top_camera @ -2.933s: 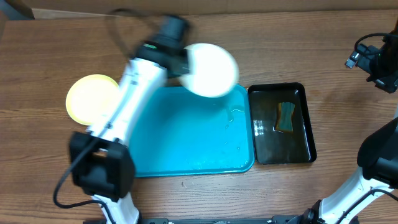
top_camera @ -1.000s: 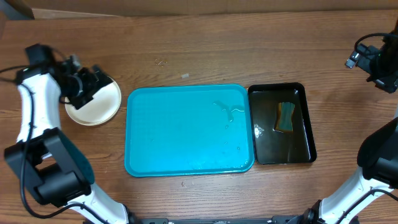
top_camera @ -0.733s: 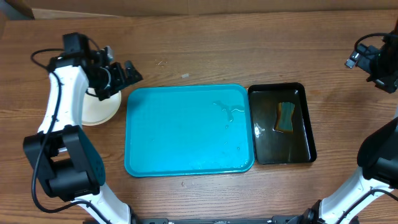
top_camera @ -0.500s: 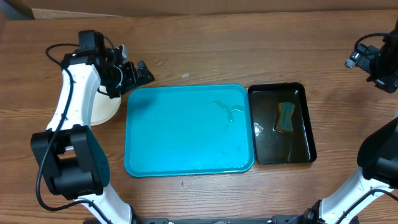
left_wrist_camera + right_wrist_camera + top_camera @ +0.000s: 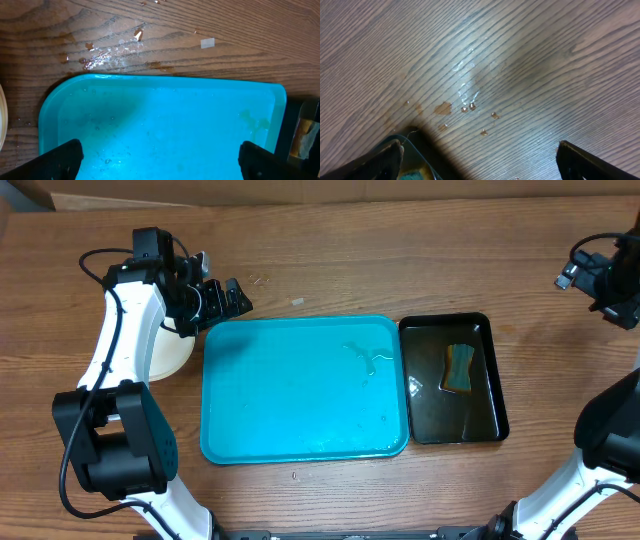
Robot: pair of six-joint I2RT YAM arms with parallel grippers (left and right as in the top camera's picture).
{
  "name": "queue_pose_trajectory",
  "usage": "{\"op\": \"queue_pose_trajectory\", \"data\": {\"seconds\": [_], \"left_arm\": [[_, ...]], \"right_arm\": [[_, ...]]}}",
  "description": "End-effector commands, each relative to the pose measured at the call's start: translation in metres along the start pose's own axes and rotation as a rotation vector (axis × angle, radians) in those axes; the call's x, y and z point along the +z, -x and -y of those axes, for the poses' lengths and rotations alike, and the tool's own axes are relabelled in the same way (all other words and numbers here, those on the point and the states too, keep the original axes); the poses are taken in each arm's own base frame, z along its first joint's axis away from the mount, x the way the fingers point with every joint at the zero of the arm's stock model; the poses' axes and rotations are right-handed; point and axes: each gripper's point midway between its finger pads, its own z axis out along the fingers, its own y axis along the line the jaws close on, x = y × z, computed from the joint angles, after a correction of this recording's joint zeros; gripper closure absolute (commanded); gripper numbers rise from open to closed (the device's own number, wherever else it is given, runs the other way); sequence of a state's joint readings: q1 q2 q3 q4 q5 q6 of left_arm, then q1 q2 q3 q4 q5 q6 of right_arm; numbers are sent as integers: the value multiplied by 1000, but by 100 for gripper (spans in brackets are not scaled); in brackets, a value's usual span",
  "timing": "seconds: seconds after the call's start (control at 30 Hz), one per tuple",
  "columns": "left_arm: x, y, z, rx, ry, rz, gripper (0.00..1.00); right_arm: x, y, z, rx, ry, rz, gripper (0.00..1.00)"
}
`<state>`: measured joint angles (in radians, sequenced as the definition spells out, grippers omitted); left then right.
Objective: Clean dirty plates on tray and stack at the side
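The tray (image 5: 300, 395) lay bare mid-table; the plates (image 5: 175, 355) sat stacked just beside its left edge, half under my left arm. My left gripper (image 5: 160, 157) and right gripper (image 5: 480, 152) both gaped empty. A careless swing of that arm could topple the stack. I counted one tray, one black tray (image 5: 430, 418), one stack whose plates I couldn't number, and one sponge (image 5: 460, 368).

Plates (image 5: 172, 358) half behind left arm (image 5: 122, 330) (count unclear)
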<state>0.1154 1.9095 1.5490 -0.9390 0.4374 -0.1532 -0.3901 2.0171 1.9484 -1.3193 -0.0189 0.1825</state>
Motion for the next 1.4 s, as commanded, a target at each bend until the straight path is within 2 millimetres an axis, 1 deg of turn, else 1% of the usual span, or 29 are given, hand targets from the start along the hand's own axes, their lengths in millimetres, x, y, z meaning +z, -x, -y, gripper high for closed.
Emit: {"op": "queue_pose_trajectory", "data": {"seconds": [0.0,0.07,0.1,0.13,0.17,0.2,0.27,0.3,0.33,0.43,0.47,0.5,0.57,0.6,0.63,0.67,0.73,0.77,0.8,0.9,0.97,1.1,1.17,1.23,1.37], "left_arm": [[1,0,-1,19,4,0,0],[1,0,0,20,3,0,0],[1,0,0,20,4,0,0],[1,0,0,19,3,0,0],[0,0,0,20,3,0,0],[1,0,0,20,3,0,0],[0,0,0,19,3,0,0],[0,0,-1,20,4,1,0],[1,0,-1,19,4,0,0],[1,0,0,20,3,0,0],[1,0,-1,19,3,0,0],[1,0,0,19,3,0,0],[1,0,0,20,4,0,0],[1,0,0,19,4,0,0],[0,0,0,19,3,0,0],[1,0,-1,19,4,0,0],[1,0,-1,19,4,0,0],[1,0,0,19,4,0,0],[1,0,0,20,4,0,0],[1,0,-1,19,4,0,0],[0,0,-1,20,4,1,0],[1,0,0,20,3,0,0],[0,0,0,20,3,0,0],[1,0,-1,19,4,1,0],[1,0,-1,19,3,0,0]], "right_arm": [[-28,2,-18,-40,23,73,0],[-50,0,-30,-66,45,122,0],[-70,-4,-39,-87,64,164,0],[-76,-5,-42,-94,70,177,0],[-102,-11,-53,-122,98,232,0],[-117,-15,-59,-138,115,264,0],[-155,-29,-72,-177,159,342,0],[-178,-39,-79,-203,189,390,0],[-195,-47,-84,-222,213,426,0],[-252,-82,-96,-290,303,544,0],[-268,-94,-98,-310,333,579,0],[-289,-110,-100,-338,373,621,0],[-320,-136,-99,-379,442,688,0],[-343,-157,-95,-407,494,738,0],[-354,-168,-91,-418,522,766,0],[-369,-181,-83,-430,558,804,0],[-392,-203,-67,-438,609,869,0],[-400,-213,-59,-439,628,894,0],[-408,-224,-47,-436,644,921,0],[-429,-249,-12,-412,662,1026,0],[-437,-267,6,-410,688,1079,0],[-439,-295,33,-392,731,1166,0],[-434,-302,39,-390,734,1207,0],[-426,-303,40,-389,733,1252,0],[-406,-296,30,-388,758,1339,0]]}}
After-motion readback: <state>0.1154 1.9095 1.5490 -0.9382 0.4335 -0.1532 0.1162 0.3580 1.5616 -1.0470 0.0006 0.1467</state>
